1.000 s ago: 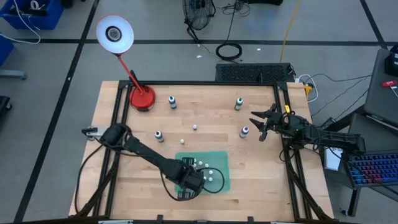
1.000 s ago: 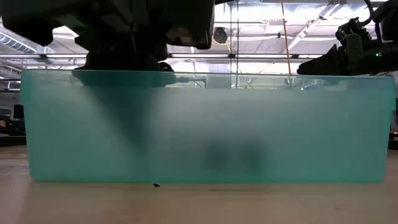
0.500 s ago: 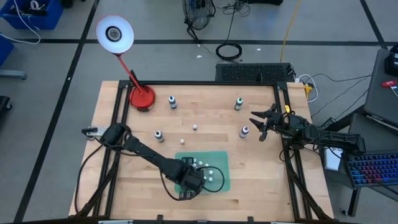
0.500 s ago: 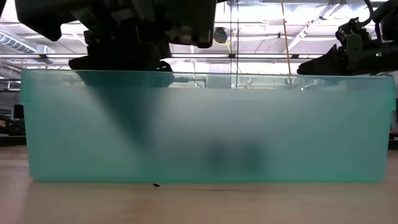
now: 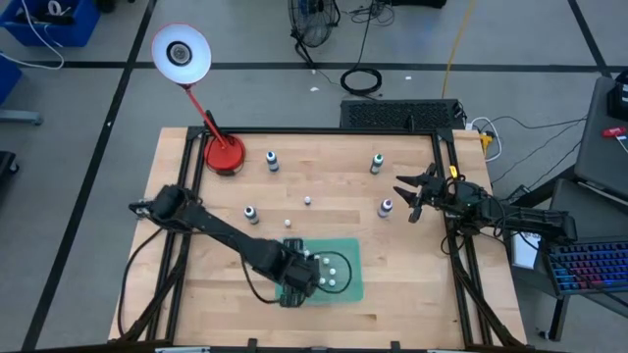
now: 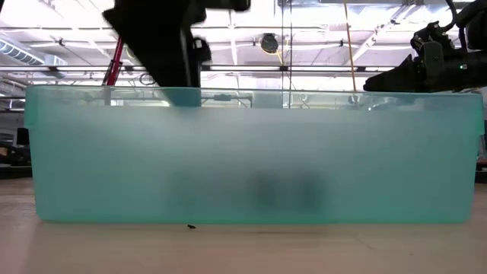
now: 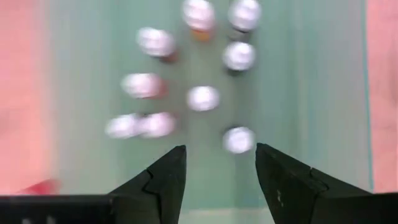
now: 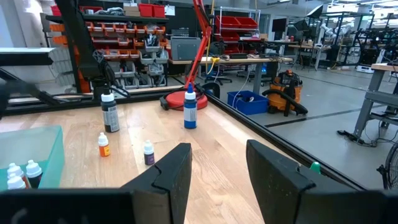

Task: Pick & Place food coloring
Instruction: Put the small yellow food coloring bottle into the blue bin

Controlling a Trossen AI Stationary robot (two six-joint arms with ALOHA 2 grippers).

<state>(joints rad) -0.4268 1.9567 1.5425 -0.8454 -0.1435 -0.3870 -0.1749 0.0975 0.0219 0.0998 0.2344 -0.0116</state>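
From above, the left gripper (image 5: pixel 297 279) hangs over the left edge of the translucent green plastic bin (image 5: pixel 348 281) on the pale wooden surface (image 5: pixel 324 176), while the right gripper (image 5: pixel 404 195) waits with fingers spread beside a small dark white-capped bottle (image 5: pixel 386 207) near the right edge. The left wrist view shows the left gripper's fingers apart and empty above a cluster of tiny white-capped food coloring bottles (image 7: pixel 203 98) standing in the bin. The right wrist view shows more small bottles on the surface: a white-capped orange one (image 8: pixel 103 144) just beside a dark one (image 8: pixel 148 152).
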